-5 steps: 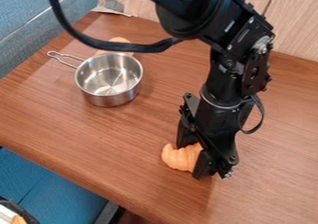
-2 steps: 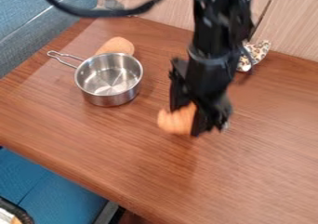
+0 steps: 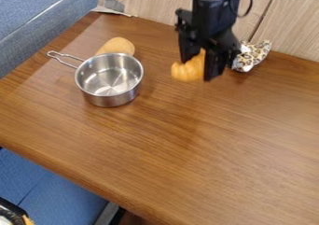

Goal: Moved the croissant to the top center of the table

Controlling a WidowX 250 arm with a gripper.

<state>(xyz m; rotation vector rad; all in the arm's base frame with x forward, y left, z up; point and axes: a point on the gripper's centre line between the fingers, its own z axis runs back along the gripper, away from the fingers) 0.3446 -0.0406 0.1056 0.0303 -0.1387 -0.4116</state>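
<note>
The table [image 3: 187, 168] under me is brown wood with the grain showing, its near edge running slantwise down from the left. Behind it stands a wall of pale wood panels [image 3: 152, 2], with a dark seam between two of them. To the left I have a blue-grey padded backrest [image 3: 40, 14], and below the near edge a blue cushion [image 3: 56, 186]; a dark-rimmed object [image 3: 11, 214] pokes into the bottom left corner. On the left part of the table sits a steel saucepan [image 3: 109, 97], its wire handle pointing to the back left, and just behind it lies a rounded tan piece [image 3: 118, 45]. A spotted bundle [image 3: 252, 56] rests near the wall, just beside me on the right, and a grey scrap [image 3: 113, 9] lies at the far left corner. I, the gripper [image 3: 198, 70], hang over the back middle of the table with the croissant [image 3: 185, 72] pinched between my jaws, its ridged end sticking out to the left. A second ago I had it much nearer the front edge; I have carried it back toward the wall. My cable no longer crosses the tan piece, the spotted bundle has come out from behind my arm, and the saucepan hasn't budged.
</note>
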